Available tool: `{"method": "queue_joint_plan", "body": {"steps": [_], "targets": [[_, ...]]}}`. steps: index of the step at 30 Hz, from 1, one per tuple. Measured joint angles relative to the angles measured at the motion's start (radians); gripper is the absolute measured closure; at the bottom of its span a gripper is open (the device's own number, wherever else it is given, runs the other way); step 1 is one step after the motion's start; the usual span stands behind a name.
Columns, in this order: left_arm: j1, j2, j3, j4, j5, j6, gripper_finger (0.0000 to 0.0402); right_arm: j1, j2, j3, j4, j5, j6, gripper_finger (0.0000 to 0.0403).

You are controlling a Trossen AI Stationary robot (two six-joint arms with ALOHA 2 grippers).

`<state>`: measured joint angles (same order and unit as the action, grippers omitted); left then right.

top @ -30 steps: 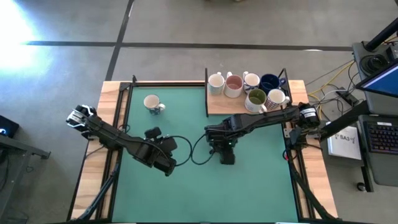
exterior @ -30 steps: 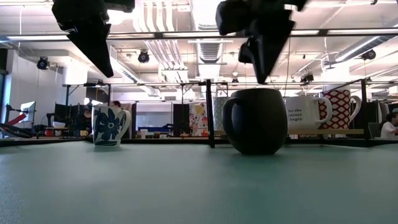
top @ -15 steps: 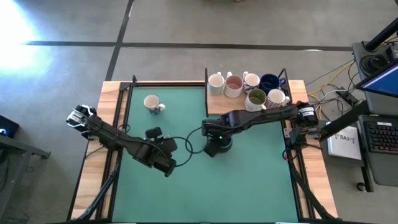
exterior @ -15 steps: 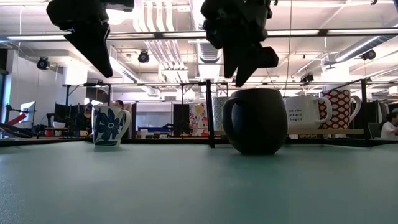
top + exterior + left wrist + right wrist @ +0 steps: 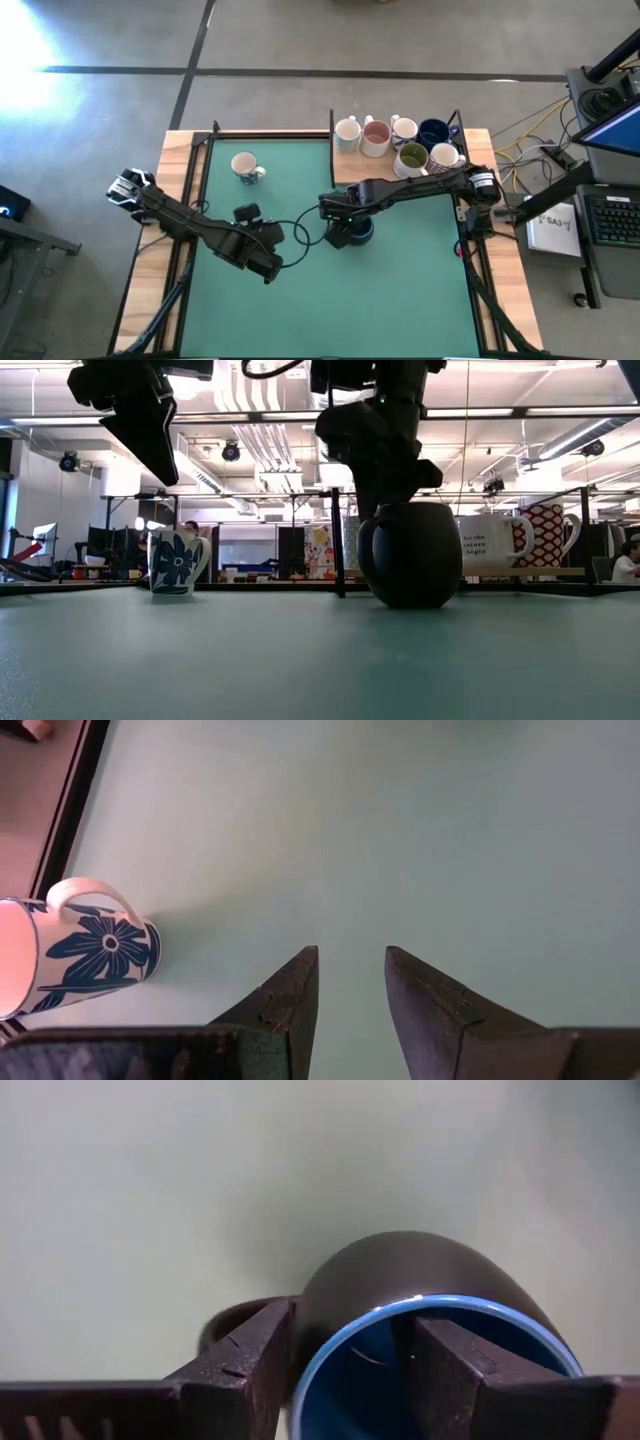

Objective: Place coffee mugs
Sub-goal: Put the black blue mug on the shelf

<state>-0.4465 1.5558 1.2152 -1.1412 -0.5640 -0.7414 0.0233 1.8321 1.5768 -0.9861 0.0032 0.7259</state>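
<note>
A dark mug (image 5: 410, 555) with a blue inside (image 5: 370, 1355) stands upright on the green mat (image 5: 400, 290) near the table's middle. My right gripper (image 5: 350, 1315) is open and comes down on its rim beside the handle (image 5: 225, 1320). A white mug with a blue flower (image 5: 246, 166) stands at the far left of the mat. My left gripper (image 5: 350, 960) hangs open above the mat's left half (image 5: 165, 465), with nothing between its fingers. My right gripper stands astride the dark mug's wall (image 5: 300, 1370) next to the handle, one finger (image 5: 440, 1350) inside the mug and one (image 5: 250, 1355) outside. The fingers point down from above. Whether they touch the wall I cannot tell. The mug rests on the mat.
Several more mugs (image 5: 400, 145) stand on a wooden board (image 5: 345, 172) at the far right, among them a pink, a dark blue and an olive-green one. Black rails (image 5: 200, 190) edge the mat. The mat's near half is free room.
My right gripper has gone toward the table's left edge and down, rolling its wrist, until its fingers stand at the dark mug's rim. The mug has kept its place.
</note>
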Motion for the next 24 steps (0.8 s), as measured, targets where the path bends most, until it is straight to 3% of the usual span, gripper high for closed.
{"method": "queue_joint_plan", "body": {"steps": [5,13,19,24], "targets": [[0.0,0.0,0.0,-0.002,0.0,0.0,0.0301,0.0,0.005,0.0,0.002,-0.001,-0.06,0.0279],[0.0,0.0,0.0,-0.002,-0.001,-0.001,0.0301,0.0,-0.004,-0.001,-0.079,-0.026,-0.286,0.0383],[0.0,0.0,0.0,-0.001,-0.002,-0.004,0.0301,-0.005,-0.016,-0.001,-0.195,-0.038,-0.637,0.0388],[0.0,0.0,0.0,0.0,-0.002,-0.027,0.0301,-0.012,-0.017,-0.002,-0.259,-0.09,-0.824,0.0388]]}}
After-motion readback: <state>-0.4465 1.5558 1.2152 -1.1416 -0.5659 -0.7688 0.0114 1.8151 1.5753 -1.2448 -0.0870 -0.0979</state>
